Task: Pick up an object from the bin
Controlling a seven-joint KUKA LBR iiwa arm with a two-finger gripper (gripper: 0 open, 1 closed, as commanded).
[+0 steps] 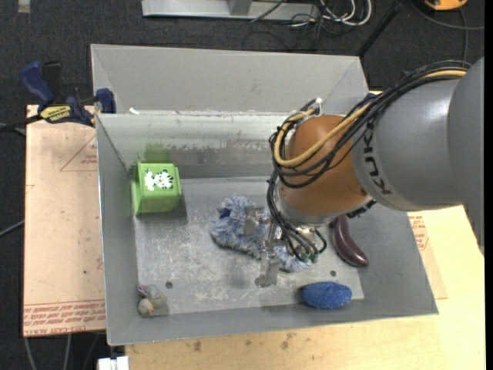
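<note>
Flanking end effector [267,274]: cloth [233,220], aubergine [350,245], sponge [325,295]

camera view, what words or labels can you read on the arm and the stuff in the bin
"KU": black letters on the grey arm; the rest of the word cannot be read.
Green cube: a white patch with dark marks on top, apparently a picture; no letters can be read.
Blue cloth, purple thing, blue oval thing: no text.

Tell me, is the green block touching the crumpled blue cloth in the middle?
Apart. The camera view shows bare grey bin floor between the green block by the left wall and the crumpled blue cloth.
</note>
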